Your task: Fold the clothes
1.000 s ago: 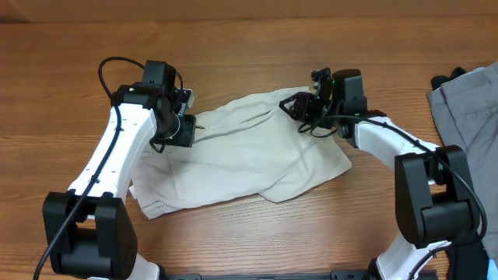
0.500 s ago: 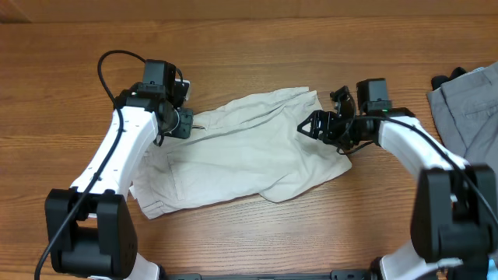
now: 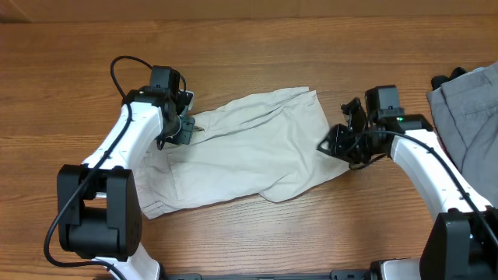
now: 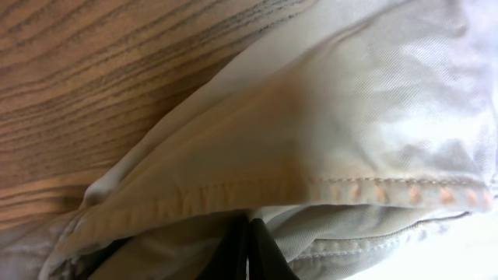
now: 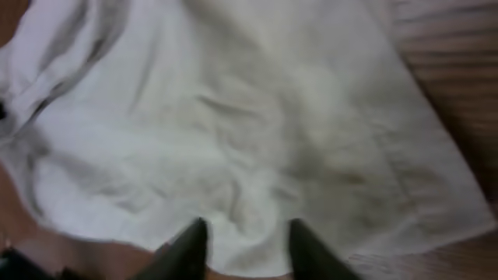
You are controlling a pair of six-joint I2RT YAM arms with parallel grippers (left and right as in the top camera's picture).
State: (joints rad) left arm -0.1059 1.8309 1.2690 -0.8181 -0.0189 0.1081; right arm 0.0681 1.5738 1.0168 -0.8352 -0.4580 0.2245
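The cream shorts [image 3: 249, 152] lie spread and rumpled on the wooden table [image 3: 257, 47], one long edge running up toward their far right corner and a fold bulging along their near edge. The left gripper [image 3: 185, 128] sits at the shorts' left end, its jaws pressed together on the cloth. In the left wrist view the dark tips meet just under a stitched hem [image 4: 311, 190] that crosses above them. The right gripper [image 3: 333, 145] is at the shorts' right edge, its fingers [image 5: 191, 245] standing apart above the pale cloth, not clamped. A grey garment [image 3: 467, 101] lies well to the right of the shorts, beyond the right arm.
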